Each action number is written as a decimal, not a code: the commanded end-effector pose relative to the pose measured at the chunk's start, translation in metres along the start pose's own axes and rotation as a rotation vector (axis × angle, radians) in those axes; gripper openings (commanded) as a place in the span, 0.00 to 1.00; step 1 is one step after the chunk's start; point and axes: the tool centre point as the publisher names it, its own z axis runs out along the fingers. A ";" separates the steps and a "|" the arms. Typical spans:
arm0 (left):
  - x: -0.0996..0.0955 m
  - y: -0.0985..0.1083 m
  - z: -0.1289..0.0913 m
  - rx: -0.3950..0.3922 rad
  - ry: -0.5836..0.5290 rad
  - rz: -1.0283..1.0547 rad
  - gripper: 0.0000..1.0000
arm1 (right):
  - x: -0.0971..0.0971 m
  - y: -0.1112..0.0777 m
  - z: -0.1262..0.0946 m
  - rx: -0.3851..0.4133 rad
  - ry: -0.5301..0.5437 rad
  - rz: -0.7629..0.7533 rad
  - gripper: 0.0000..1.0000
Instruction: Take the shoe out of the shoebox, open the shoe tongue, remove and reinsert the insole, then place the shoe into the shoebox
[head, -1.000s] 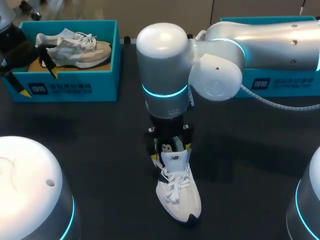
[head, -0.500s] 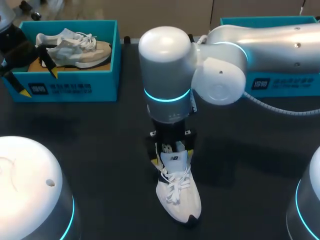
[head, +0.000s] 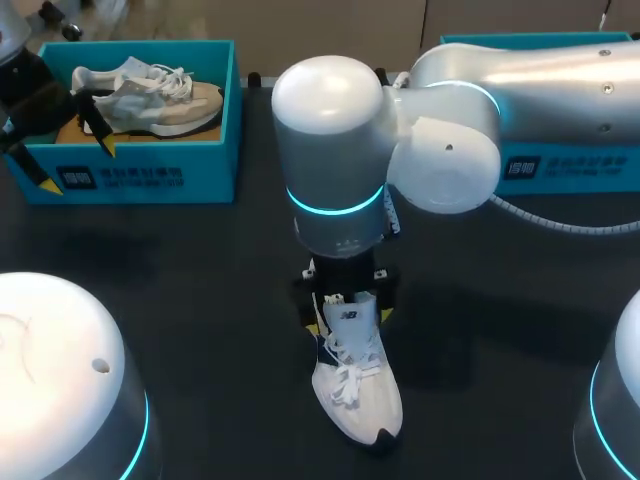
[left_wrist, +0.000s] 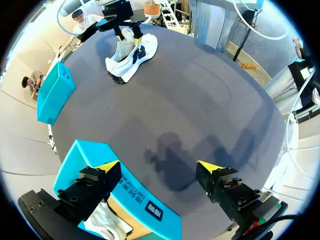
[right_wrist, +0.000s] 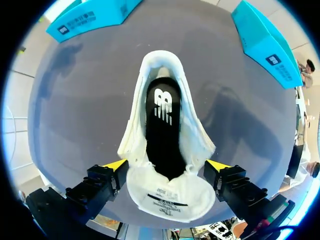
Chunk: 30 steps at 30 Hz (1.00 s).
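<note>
As our right gripper (right_wrist: 167, 165) hung over the white shoe (head: 357, 396) standing on the dark table (head: 200, 300), its yellow-tipped fingers stood wide apart on either side of the folded-back tongue (right_wrist: 168, 198), gripping nothing. The shoe was out of its box and well apart from the teal shoebox (head: 150, 172) at the table's far left. Our left gripper (left_wrist: 158, 166) hovered at that box's wall, likewise spread open and empty.

We judged the tongue step still in hand and the insole step not yet begun. The black insole (right_wrist: 162, 127) lay flat inside the shoe's opening, ahead of the right fingers, and was not yet lifted. The next move, as we read it, called for the fingers to move on toward the toe and close on the tongue. They would need to do so without tipping the shoe.

Much was hidden. From the head view our right arm's large joint covered the rear of the shoe and most of the gripper. It also covered most of a second teal box (head: 560, 165) at the far right, whose contents we could not see. Another pale shoe (head: 150, 95) sat in the left box. We could not tell which box belonged to our shoe, nor whether the insole lay loose or stuck down.
</note>
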 end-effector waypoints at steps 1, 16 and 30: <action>0.001 0.000 0.000 -0.003 0.002 0.000 1.00 | -0.006 -0.010 -0.005 -0.007 0.006 0.018 1.00; 0.001 0.000 0.000 -0.003 0.002 0.000 1.00 | -0.002 -0.051 -0.020 0.027 0.006 0.126 1.00; 0.001 0.000 0.000 -0.003 0.002 0.000 1.00 | 0.001 -0.080 -0.035 0.055 -0.003 0.171 0.32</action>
